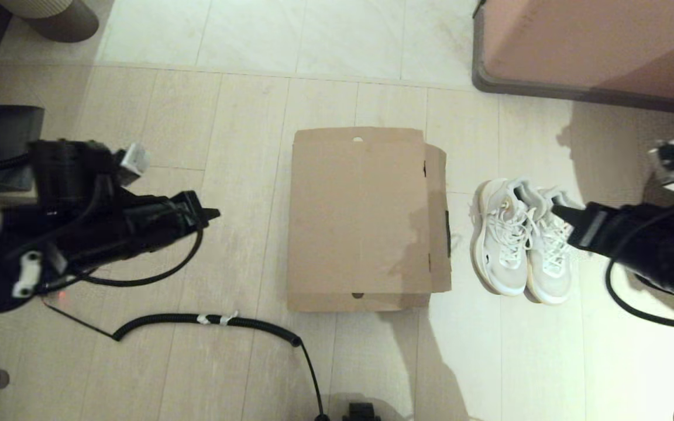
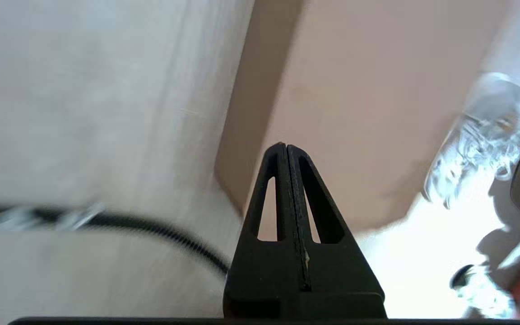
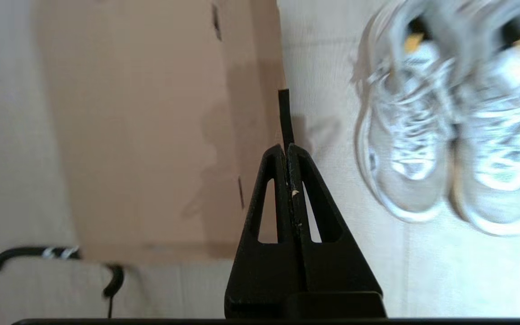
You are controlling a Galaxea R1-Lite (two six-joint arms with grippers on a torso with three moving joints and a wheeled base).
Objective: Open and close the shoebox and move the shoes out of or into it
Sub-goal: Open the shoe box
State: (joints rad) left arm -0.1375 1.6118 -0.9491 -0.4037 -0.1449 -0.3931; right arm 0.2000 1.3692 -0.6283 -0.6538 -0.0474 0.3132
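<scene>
The brown cardboard shoebox (image 1: 360, 219) lies on the floor in the middle with its lid down; the front flap with a dark tape strip (image 1: 447, 233) faces the shoes. The box also shows in the left wrist view (image 2: 355, 113) and the right wrist view (image 3: 142, 126). The pair of white lace-up shoes (image 1: 521, 240) stands side by side on the floor right of the box, seen too in the right wrist view (image 3: 449, 126). My left gripper (image 1: 215, 214) hovers left of the box, shut and empty. My right gripper (image 1: 554, 206) hangs over the shoes, shut, holding nothing.
A black coiled cable (image 1: 208, 320) runs across the floor in front of the box on the left. A pinkish-brown piece of furniture (image 1: 594, 47) stands at the back right. A round base (image 1: 59, 17) sits at the back left.
</scene>
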